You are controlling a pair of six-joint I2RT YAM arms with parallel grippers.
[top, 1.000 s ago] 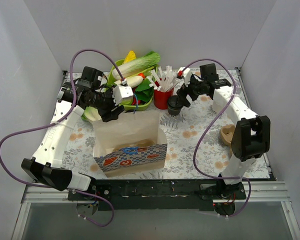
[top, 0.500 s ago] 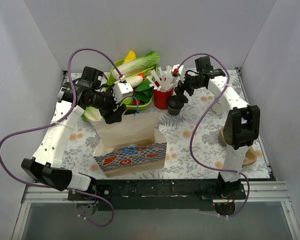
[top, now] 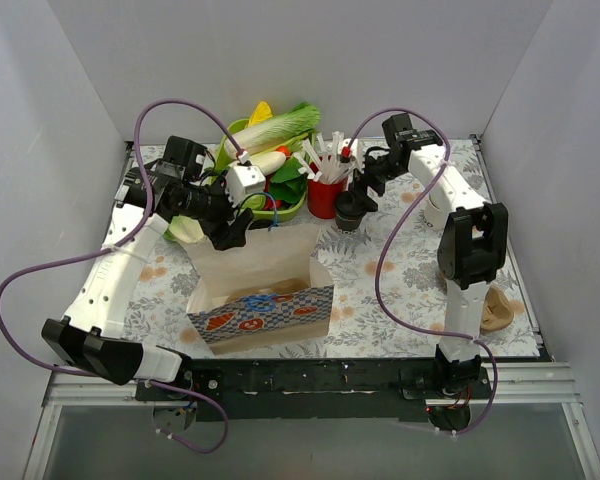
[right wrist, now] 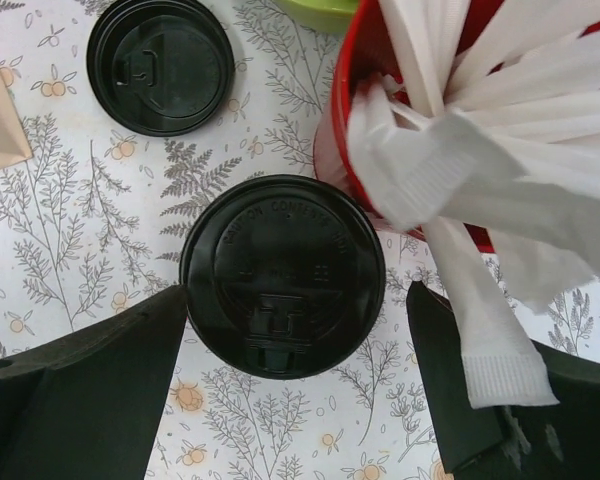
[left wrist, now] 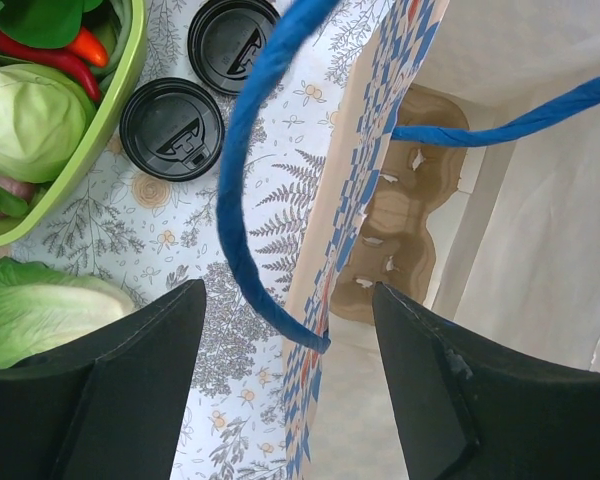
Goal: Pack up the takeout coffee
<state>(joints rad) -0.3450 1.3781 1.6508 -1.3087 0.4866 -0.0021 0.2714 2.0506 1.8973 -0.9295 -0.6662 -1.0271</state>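
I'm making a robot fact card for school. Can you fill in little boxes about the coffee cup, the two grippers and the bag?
takeout coffee: black lid on, standing beside the red straw holder, outside the paper bag
right gripper: open, above the cup, one finger each side
left gripper: open, straddling the bag's rim near the blue handle
bag: upright, open, brown cup tray inside
loose lids: two, lying between the green bowl and the bag
packed: not yet
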